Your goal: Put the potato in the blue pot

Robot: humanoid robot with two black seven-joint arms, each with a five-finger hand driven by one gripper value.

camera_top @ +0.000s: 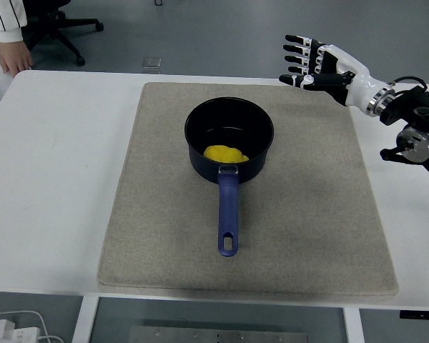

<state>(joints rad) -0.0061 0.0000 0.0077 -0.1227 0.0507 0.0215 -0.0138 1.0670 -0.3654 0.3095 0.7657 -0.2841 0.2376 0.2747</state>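
White counter point(57, 179) carries a beige mat point(307, 214). Blue pot point(229, 143) sits mid-mat, handle pointing at the near edge. Right hand point(322, 66) hovers above the mat's far right corner, fingers spread, holding nothing. Person's hand point(13, 56) at top left. Yellow potato point(224, 153) lies inside the pot, near side.

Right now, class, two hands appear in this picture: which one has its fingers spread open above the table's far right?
The right robot hand, black and white, fingers spread, holding nothing. The other is a person's hand hanging beyond the table's far left corner.
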